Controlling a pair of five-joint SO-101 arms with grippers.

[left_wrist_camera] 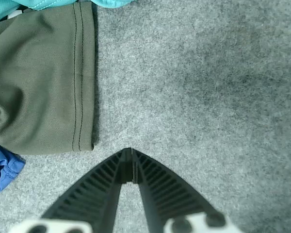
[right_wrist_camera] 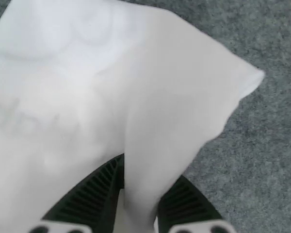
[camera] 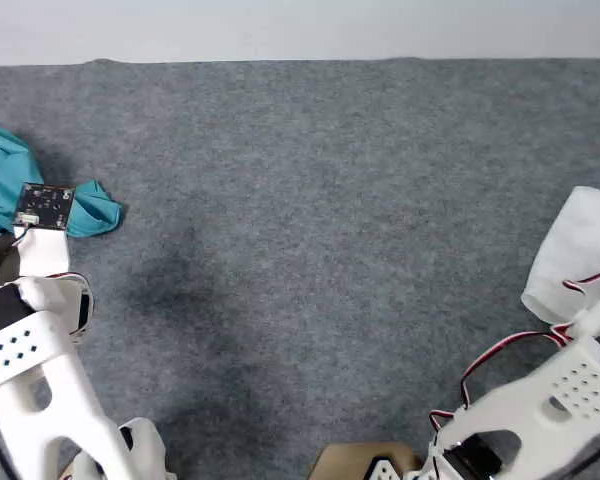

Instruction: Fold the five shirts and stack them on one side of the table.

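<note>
White shirt: at the right edge of the surface. Judged light and limp, apt to sag; best taken at a hem or shoulder corner.
Right tool: narrowly parted, pinching a fold of the white shirt.
Olive shirt: left side, lying flat. Soft knit, and its stitched hem offers a hold. Teal shirt and blue shirt lie bunched against it.
Left tool: tips pressed together, empty, over bare surface just beside the olive hem.

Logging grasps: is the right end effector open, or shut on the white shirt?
Shut on it: a fold of the white shirt sits pinched between the fingers of the right end effector.
</note>
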